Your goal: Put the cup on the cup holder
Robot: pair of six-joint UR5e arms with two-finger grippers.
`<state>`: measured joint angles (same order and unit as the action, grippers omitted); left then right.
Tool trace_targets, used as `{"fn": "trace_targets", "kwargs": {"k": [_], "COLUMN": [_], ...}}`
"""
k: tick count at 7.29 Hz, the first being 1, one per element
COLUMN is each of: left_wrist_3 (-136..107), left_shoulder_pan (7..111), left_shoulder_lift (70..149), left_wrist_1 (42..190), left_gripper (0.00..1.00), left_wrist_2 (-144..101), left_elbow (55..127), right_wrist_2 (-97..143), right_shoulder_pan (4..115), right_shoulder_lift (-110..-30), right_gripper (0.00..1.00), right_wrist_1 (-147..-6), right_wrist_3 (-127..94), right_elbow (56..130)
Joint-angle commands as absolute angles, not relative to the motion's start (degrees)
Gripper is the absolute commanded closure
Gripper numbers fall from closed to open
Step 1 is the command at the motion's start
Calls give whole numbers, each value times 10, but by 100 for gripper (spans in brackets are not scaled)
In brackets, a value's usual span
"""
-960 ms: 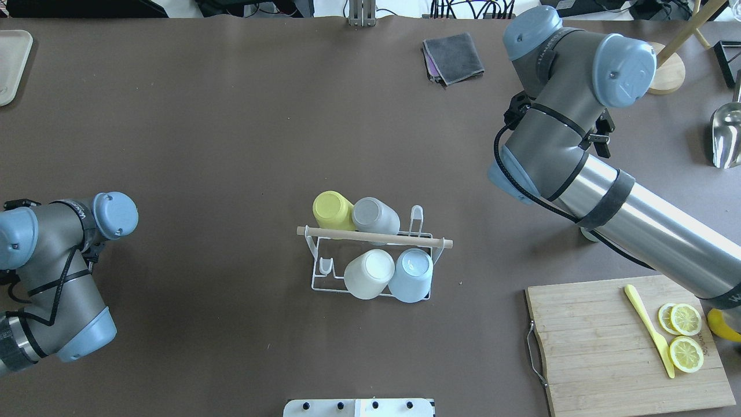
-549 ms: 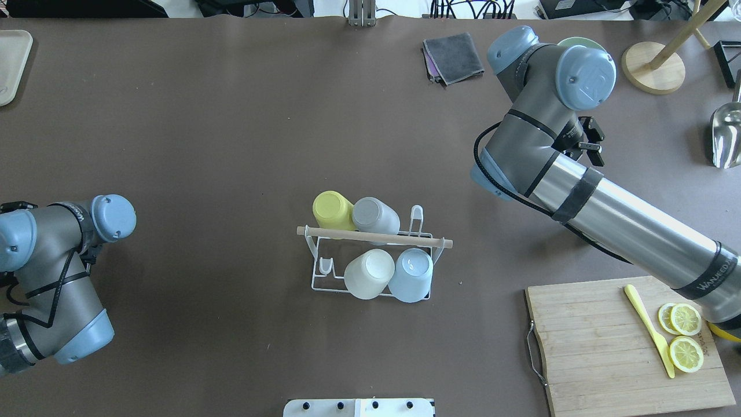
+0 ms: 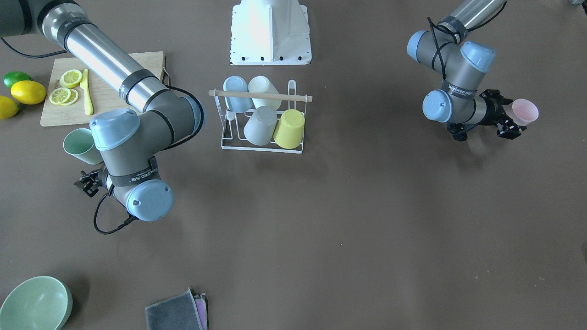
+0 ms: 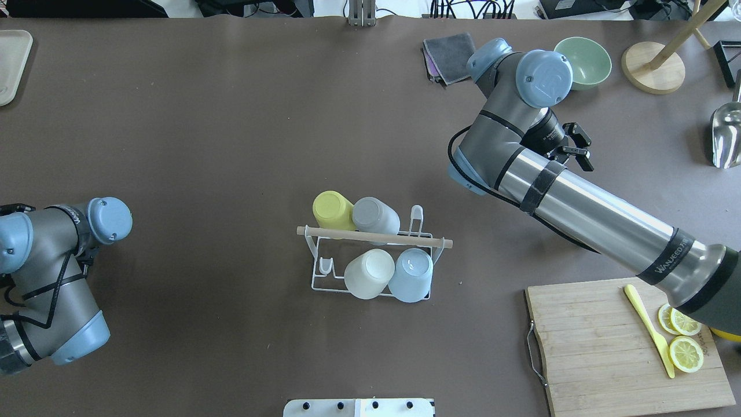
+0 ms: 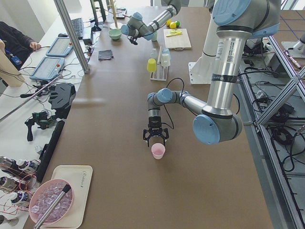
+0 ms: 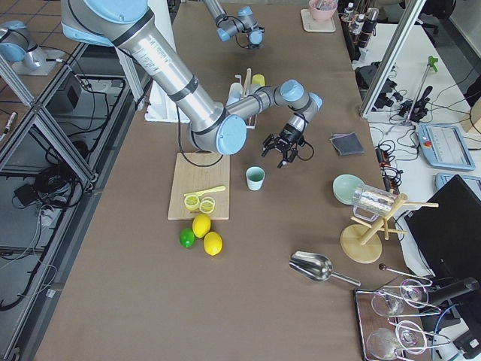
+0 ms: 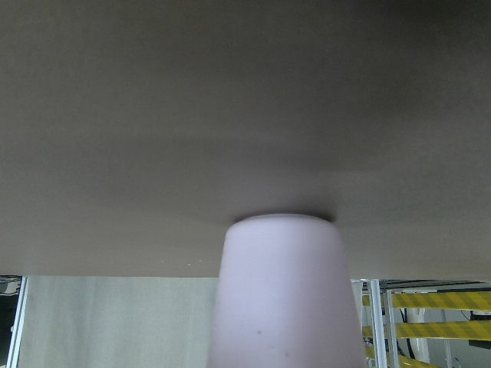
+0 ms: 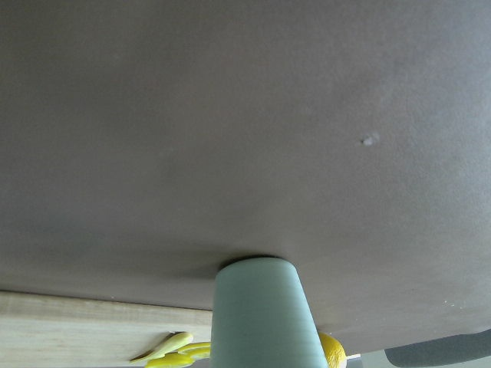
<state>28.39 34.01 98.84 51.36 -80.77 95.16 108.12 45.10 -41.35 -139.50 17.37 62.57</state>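
The white wire cup holder (image 4: 373, 236) with a wooden dowel handle stands mid-table, also in the front view (image 3: 261, 95). It holds a yellow, a grey, a white and a light blue cup upside down. A pink cup (image 3: 525, 111) stands upright on the table, filling the bottom of the left wrist view (image 7: 284, 299). My left gripper (image 3: 508, 117) is open, low and right at the pink cup. A green cup (image 3: 82, 145) stands upright near the cutting board (image 6: 255, 178). My right gripper (image 4: 579, 145) is open and empty, a short way from it.
A cutting board (image 4: 602, 347) with lemon slices and a yellow knife lies at the near right. A green bowl (image 4: 583, 61), a grey cloth (image 4: 454, 58), a wooden stand (image 4: 660, 66) and a metal scoop (image 4: 726, 133) sit at the far right. A beige tray (image 4: 11, 63) is far left.
My right arm has shifted slightly left, uncovering the green bowl; its gripper only came down a little. My left arm shifted slightly left.
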Motion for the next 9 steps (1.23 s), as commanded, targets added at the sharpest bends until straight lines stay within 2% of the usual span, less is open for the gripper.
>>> {"fn": "trace_targets", "kwargs": {"k": [1, 9], "left_wrist_3": [284, 285], "left_shoulder_pan": [340, 340], "left_shoulder_lift": [965, 950], "left_wrist_1": [538, 573], "left_gripper": [2, 2], "left_wrist_2": [-808, -808], "left_elbow": [950, 940], "right_wrist_2": [1065, 1042], "right_shoulder_pan": [443, 425], "right_shoulder_lift": [-411, -455], "right_gripper": [1, 1], "right_wrist_1": [-1422, -1440], "right_wrist_3": [201, 212], "right_elbow": [607, 636]}}
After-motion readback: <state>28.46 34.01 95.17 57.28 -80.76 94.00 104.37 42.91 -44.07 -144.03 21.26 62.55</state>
